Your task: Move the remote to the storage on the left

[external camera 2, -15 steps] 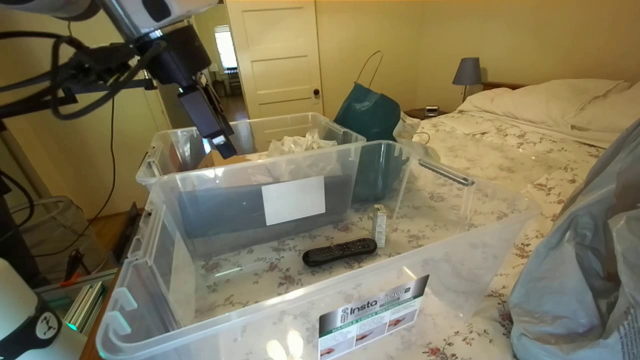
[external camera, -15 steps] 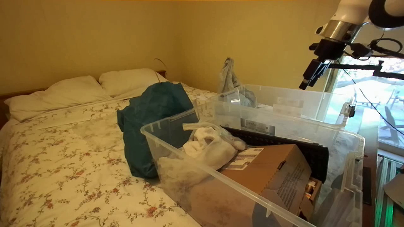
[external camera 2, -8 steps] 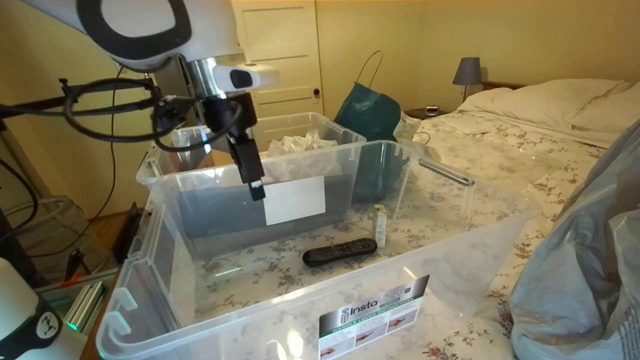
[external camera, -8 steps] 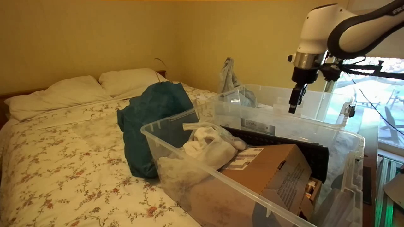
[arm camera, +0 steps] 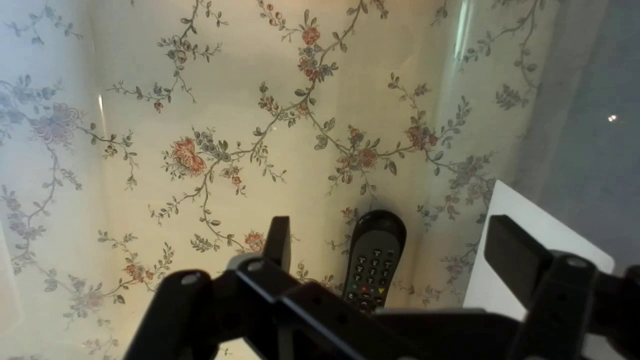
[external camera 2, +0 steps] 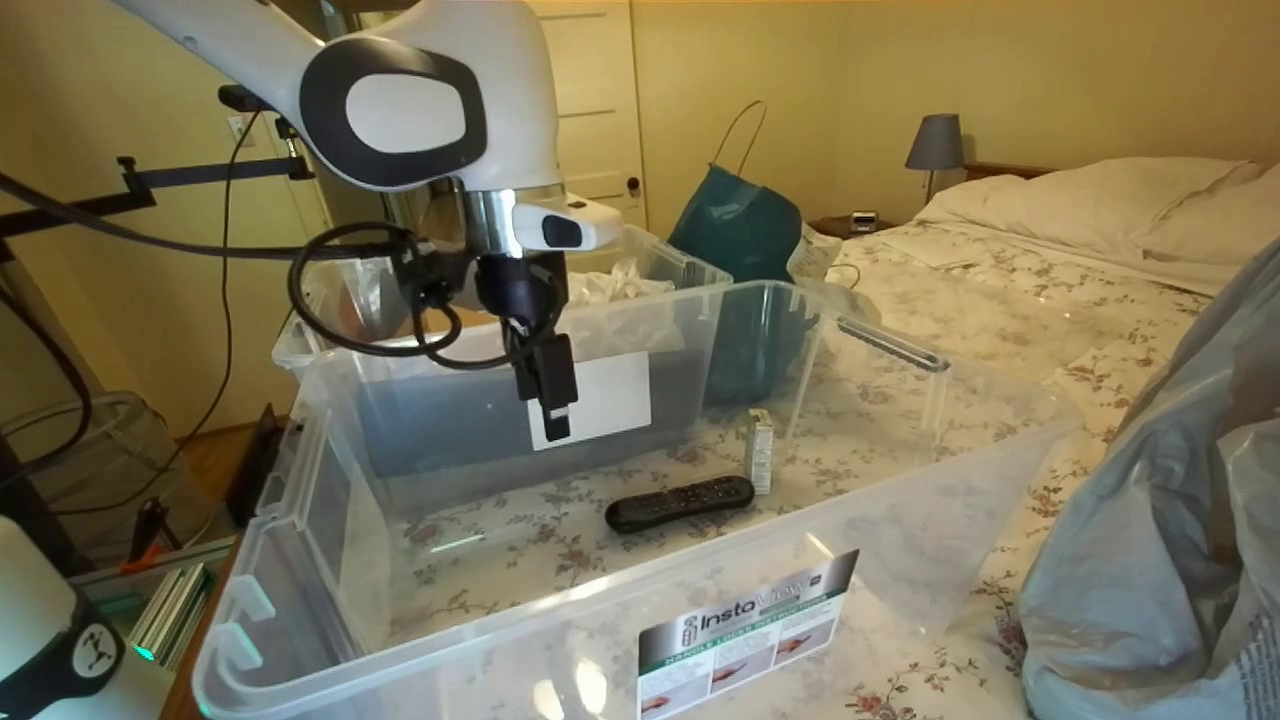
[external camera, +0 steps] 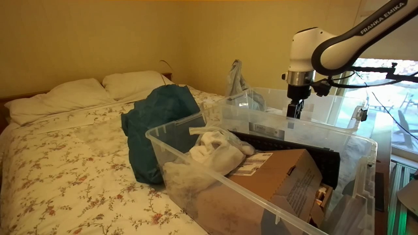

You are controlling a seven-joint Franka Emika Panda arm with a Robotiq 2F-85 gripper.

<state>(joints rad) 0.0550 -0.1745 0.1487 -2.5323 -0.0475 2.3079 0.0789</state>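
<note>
The remote [external camera 2: 680,503] lies flat, buttons up, on the floor of a see-through tub [external camera 2: 560,600]; one end is just beside a small upright carton [external camera 2: 760,455], contact not determinable. The tool [arm camera: 397,245] has its fingers well spread and grips nothing; it hangs above the remote, which shows between the fingers in the wrist view, part of its length hidden.

Handling, as judged: light, stiff plastic case, rounded and smooth, hence liable to slip if caught near an end; not notably fragile, though pressure on the buttons is best avoided; recommended hold is across the narrow sides at mid-length, and the fingers appear suitably turned for it.

Containers: a white sheet [external camera 2: 612,400] shows at the wall between the tubs, on which side not determinable; the neighbouring tub [external camera: 248,192], judged to be the storage meant, holds a cardboard box [external camera: 274,173], a bundled plastic bag [external camera: 215,153] and a dark panel [external camera: 329,164] along its side; surfaces there look uneven, so the remote may slide once released.
</note>
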